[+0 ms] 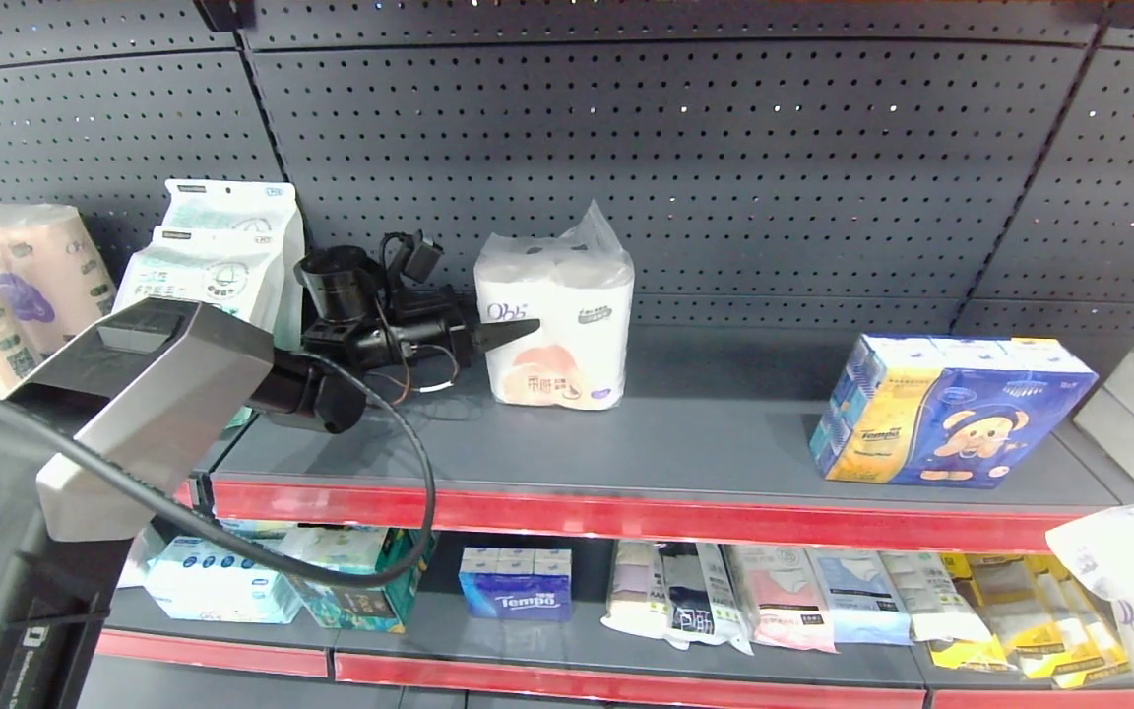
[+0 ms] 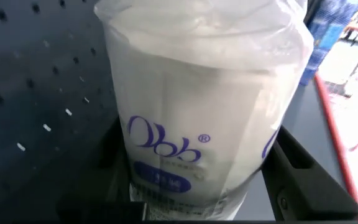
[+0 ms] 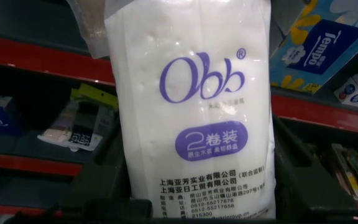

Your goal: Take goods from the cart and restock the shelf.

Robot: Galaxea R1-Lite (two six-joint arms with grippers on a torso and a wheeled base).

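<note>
One white plastic-wrapped roll pack [image 1: 555, 325] stands on the grey shelf [image 1: 705, 433], left end effector [image 2: 194, 155] clamped on it. Right end effector [image 3: 197, 171] squeezes a second white roll pack [image 3: 191, 106], not yet shelved.

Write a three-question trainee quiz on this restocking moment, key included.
1. True or false: on the upper shelf, the blue tissue pack lies to the left of the standing white roll pack.
2. Multiple choice: the left gripper is at A) the standing white roll pack, B) the blue tissue pack, C) a glass bottle.
3. Fill in: the right gripper holds a ____ in the air in front of the shelves.
Key: 1 false; 2 A; 3 second roll pack.
</note>
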